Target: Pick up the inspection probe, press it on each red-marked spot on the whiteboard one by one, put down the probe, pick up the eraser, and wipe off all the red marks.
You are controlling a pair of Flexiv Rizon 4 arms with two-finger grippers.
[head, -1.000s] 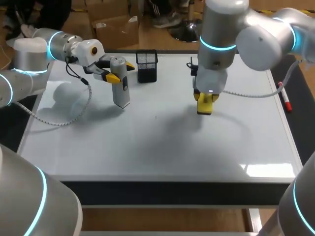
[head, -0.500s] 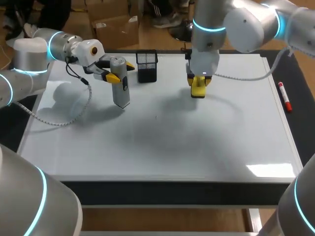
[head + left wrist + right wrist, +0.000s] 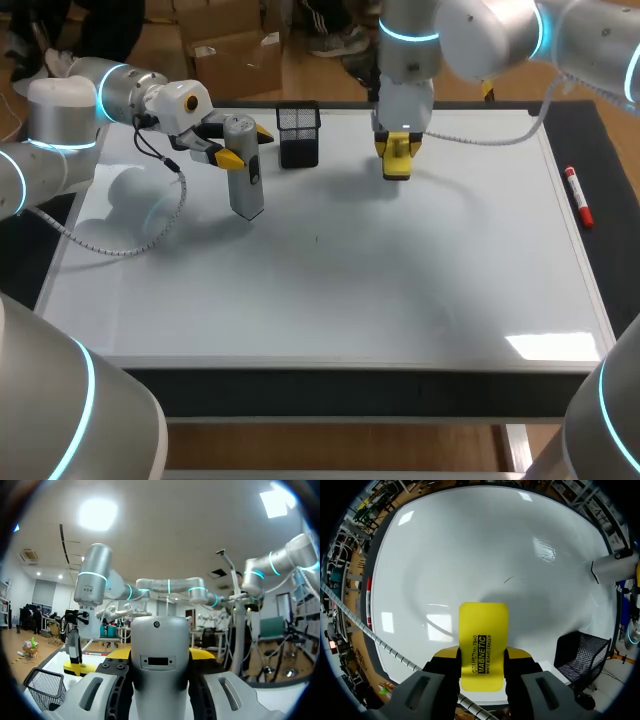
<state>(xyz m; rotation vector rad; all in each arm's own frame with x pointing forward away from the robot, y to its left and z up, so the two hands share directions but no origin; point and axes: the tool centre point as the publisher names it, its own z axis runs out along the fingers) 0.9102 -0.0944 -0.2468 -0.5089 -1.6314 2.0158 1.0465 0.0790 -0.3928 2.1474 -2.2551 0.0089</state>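
Right tool (image 3: 483,654), clamped on eraser (image 3: 483,622), moves toward 12 o'clock above whiteboard (image 3: 400,300); left tool (image 3: 246,145) grips probe (image 3: 245,190); wipe looks nearly done

- The mesh basket (image 3: 299,133) stands between the left tool (image 3: 246,145) and the right tool (image 3: 397,158), just beside the probe (image 3: 245,185) clamped upright in the left tool.
- The left arm's cable (image 3: 120,243) sags onto the whiteboard (image 3: 330,300) on the near side of the left tool.
- Open whiteboard spreads from the right tool, with its clamped eraser (image 3: 483,640), toward the near edge.
- A red marker (image 3: 578,197) lies well apart from the right tool, off the whiteboard's side.
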